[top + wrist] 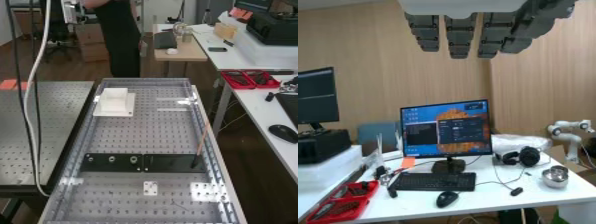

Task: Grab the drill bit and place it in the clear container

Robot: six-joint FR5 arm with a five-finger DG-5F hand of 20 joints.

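In the wrist view the hand [460, 35] has its dark grey fingers straight and side by side, with nothing held, in front of a desk and a wooden wall. On the bench in the high view, a thin reddish-brown rod [201, 140] stands tilted at the right end of a black strip [169, 162]; I cannot tell whether it is the drill bit. Small round metal pieces [112, 159] sit in the strip's left half. A pale, box-shaped container [114, 101] rests on a white base at the bench's far left; its clearness cannot be told.
The perforated bench plate [143, 135] has raised rails along its sides. A small white plate [150, 188] lies nearer than the strip. Cables [28, 100] hang at the left beside a second perforated table [40, 130]. Red trays [239, 79] stand on the right-hand desk.
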